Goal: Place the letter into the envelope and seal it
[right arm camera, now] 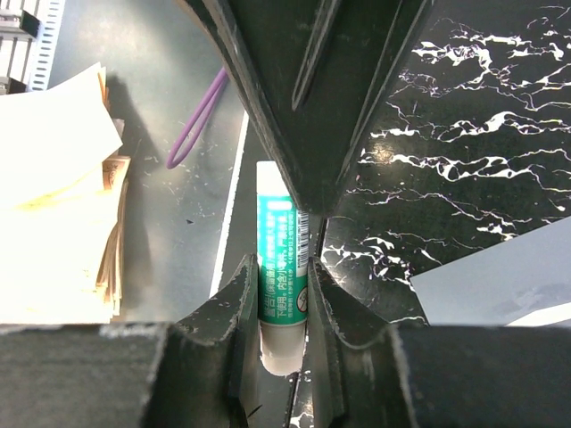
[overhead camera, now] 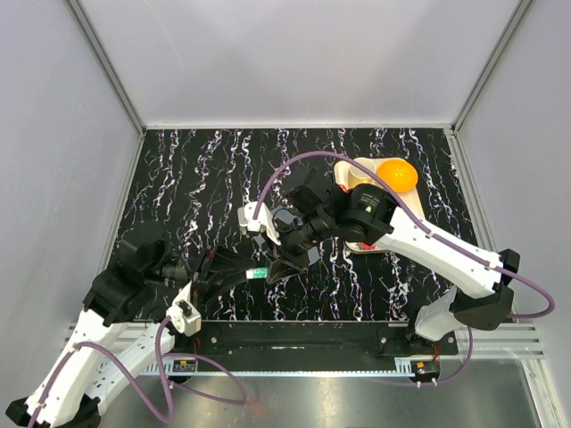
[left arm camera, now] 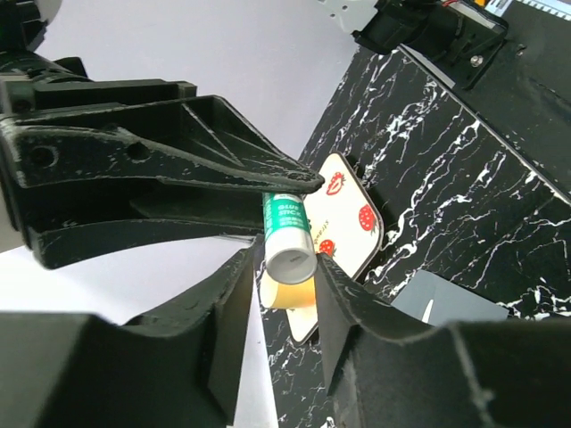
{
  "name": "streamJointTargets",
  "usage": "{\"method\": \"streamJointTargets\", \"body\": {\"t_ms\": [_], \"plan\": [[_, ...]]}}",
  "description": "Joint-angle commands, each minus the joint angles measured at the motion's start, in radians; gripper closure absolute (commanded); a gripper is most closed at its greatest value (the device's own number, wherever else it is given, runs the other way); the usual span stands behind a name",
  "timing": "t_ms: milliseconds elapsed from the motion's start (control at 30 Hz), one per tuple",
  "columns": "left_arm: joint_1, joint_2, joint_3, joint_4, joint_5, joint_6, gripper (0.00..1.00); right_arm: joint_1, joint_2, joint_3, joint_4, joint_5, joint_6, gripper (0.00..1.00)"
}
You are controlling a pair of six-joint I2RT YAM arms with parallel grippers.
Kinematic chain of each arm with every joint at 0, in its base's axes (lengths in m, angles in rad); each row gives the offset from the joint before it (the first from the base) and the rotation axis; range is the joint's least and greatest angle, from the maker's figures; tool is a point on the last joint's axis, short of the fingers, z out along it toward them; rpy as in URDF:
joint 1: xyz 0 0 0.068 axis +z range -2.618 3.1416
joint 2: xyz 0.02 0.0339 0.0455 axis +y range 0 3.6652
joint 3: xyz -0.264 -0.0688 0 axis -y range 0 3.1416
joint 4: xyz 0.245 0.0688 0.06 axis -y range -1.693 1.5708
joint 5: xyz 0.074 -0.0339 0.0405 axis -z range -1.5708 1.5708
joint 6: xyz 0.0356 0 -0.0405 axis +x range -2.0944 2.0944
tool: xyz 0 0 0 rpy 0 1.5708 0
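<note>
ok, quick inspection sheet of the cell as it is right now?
surface: black marbled tabletop.
job's things: grey envelope flat on the table; possible letter, pale folded paper, lies apart from it.
clutter: strawberry tray at far right, orange ball on it.
grippers: left claw closing and right claw shut on one green glue stick, at opposite ends.
cables: purple cable over the right arm; second cable by the left base.
surroundings: plain grey walls, metal frame posts.
</note>
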Motion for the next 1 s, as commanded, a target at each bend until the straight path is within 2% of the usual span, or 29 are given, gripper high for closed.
{"method": "streamJointTargets", "body": {"t_ms": [0, 400, 533, 567, 600, 633, 667, 700, 733, 833, 900, 967], "plan": [[-0.01, 0.042, 0.048, -0.006, 0.025, 0.066, 0.66, -0.015, 0.027, 0.028, 0.052, -0.067, 0.068, 1.0], [-0.013, 0.049, 0.039, -0.006, 0.016, 0.08, 0.69, -0.089, 0.088, 0.054, 0.098, -0.167, 0.151, 1.0], [-0.014, 0.072, 0.044, 0.032, -0.007, 0.015, 0.88, -0.089, 0.097, 0.063, 0.1, -0.187, 0.153, 1.0], [-0.014, 0.077, 0.045, 0.064, -0.015, -0.107, 0.98, -0.089, 0.099, 0.063, 0.098, -0.187, 0.151, 1.0], [-0.014, 0.08, 0.045, 0.106, -0.023, -0.177, 1.0, -0.089, 0.097, 0.062, 0.098, -0.19, 0.148, 0.98], [-0.014, 0.082, 0.042, 0.18, -0.03, -0.237, 1.0, -0.087, 0.096, 0.062, 0.095, -0.19, 0.145, 0.91], [-0.014, 0.08, 0.032, 0.205, -0.041, -0.306, 1.0, -0.097, 0.094, 0.06, 0.089, -0.192, 0.145, 0.83], [-0.014, 0.077, 0.027, 0.218, -0.047, -0.314, 1.0, -0.106, 0.091, 0.063, 0.083, -0.204, 0.153, 0.65], [-0.014, 0.066, 0.021, 0.229, -0.05, -0.323, 1.0, -0.123, 0.086, 0.062, 0.066, -0.219, 0.157, 0.6], [-0.014, 0.042, -0.008, 0.265, -0.061, -0.366, 1.0, -0.178, 0.074, 0.057, 0.012, -0.255, 0.156, 0.57], [-0.014, 0.037, -0.024, 0.275, -0.06, -0.369, 1.0, -0.184, 0.067, 0.043, -0.011, -0.258, 0.132, 0.58], [-0.014, 0.043, -0.024, 0.276, -0.049, -0.366, 1.0, -0.183, 0.057, 0.033, -0.012, -0.261, 0.131, 0.64]]}}
